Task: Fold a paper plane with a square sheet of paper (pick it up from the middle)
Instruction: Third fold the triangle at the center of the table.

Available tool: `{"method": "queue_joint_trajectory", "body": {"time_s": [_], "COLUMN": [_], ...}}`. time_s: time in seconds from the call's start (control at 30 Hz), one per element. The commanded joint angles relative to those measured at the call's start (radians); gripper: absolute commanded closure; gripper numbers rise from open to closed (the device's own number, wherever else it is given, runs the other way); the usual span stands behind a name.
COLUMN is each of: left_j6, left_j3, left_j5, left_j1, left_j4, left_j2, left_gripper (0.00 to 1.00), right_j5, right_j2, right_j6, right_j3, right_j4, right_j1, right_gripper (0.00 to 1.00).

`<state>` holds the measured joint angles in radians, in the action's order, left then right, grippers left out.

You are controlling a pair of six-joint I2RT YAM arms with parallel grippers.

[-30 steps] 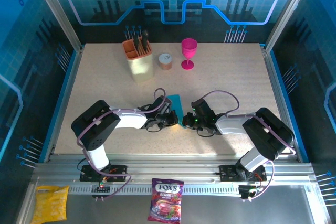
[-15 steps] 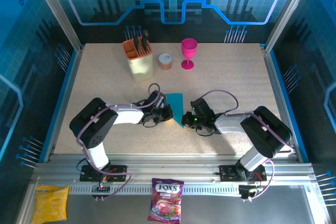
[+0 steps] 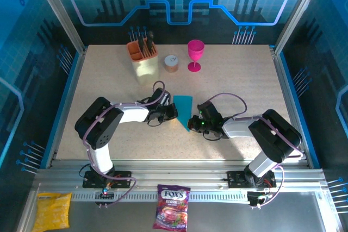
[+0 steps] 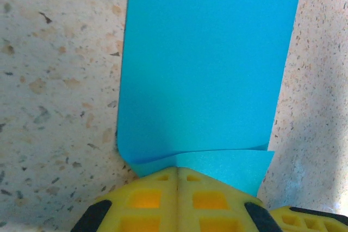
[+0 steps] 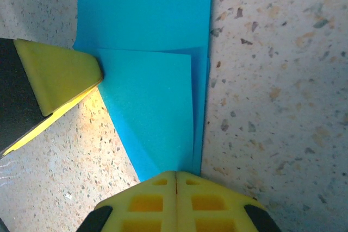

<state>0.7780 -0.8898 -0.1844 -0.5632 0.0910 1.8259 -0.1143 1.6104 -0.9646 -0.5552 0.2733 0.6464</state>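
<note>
The square sheet of paper [image 3: 183, 106] lies partly folded on the speckled table, a cyan strip narrowing to a point at its near end. My left gripper [image 3: 173, 113] is shut, and its tips rest on the paper's left edge, where a small flap [image 4: 228, 167] is turned over. In the left wrist view the left gripper [image 4: 176, 169] meets that edge and the paper [image 4: 206, 63] stretches away from it. My right gripper [image 3: 191, 124] is shut and presses on the pointed near end. The right wrist view has the right gripper [image 5: 175, 173] on a slanted folded flap [image 5: 149, 107], with one of the left fingers [image 5: 57, 77] touching the sheet's side.
At the back stand a beige holder with dark utensils [image 3: 144, 61], a small round tin [image 3: 171, 63] and a pink goblet [image 3: 195, 54]. A purple candy bag [image 3: 172, 206] and a yellow snack bag [image 3: 53, 210] lie on the front rail, off the table.
My left gripper has slid away from me along the paper's left edge, and more of the sheet now shows. The right gripper has stayed on the point.
</note>
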Motion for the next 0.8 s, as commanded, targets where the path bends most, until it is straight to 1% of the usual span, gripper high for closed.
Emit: {"method": "queue_joint_trajectory", "body": {"time_s": [0.0, 0.53, 0.77], "left_j6": [-0.041, -0.081, -0.097], "left_j3": [-0.010, -0.068, -0.093], "left_j5": [0.089, 0.094, 0.100], "left_j1": [0.059, 0.141, 0.197], "left_j4": [-0.066, -0.095, -0.105], "left_j2": [0.033, 0.069, 0.090], "left_gripper": [0.95, 0.96, 0.96], "right_j5": [0.067, 0.065, 0.060], "right_j2": [0.070, 0.079, 0.081], "right_j6": [0.021, 0.022, 0.027], "right_j3": [0.067, 0.080, 0.081], "right_j4": [-0.220, -0.210, -0.210], "right_j1": [-0.025, -0.035, -0.040], "right_gripper": [1.00, 1.00, 1.00]}}
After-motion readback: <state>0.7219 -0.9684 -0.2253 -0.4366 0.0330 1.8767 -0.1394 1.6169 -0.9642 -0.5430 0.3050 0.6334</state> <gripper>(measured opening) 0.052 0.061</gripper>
